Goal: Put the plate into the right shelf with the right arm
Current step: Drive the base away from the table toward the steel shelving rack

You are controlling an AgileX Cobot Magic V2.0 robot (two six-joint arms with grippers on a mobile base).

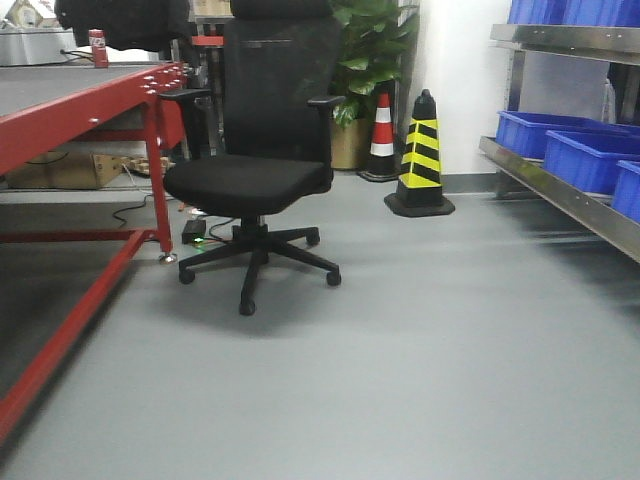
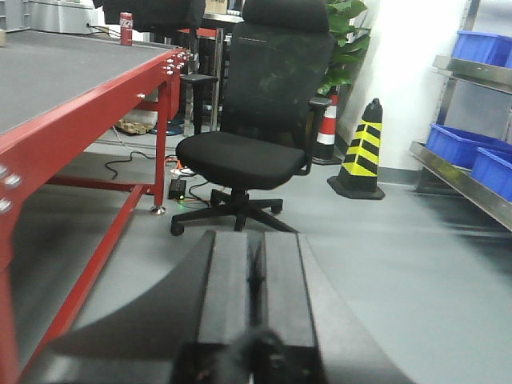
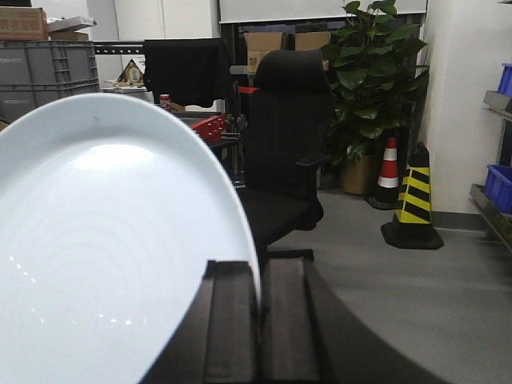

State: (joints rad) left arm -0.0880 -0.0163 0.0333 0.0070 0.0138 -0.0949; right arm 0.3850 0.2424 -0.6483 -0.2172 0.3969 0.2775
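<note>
The white plate fills the left half of the right wrist view, standing on edge. My right gripper is shut on the plate's rim, one finger on each face. The right shelf, a steel rack holding blue bins, runs along the right side of the front view, and a corner of the right shelf shows at the right edge of the right wrist view. My left gripper is shut with nothing in it, held above the grey floor. Neither arm shows in the front view.
A black office chair stands mid-floor ahead. A red-framed table lies to the left. A yellow-and-black cone and a red-and-white cone stand near a potted plant by the back wall.
</note>
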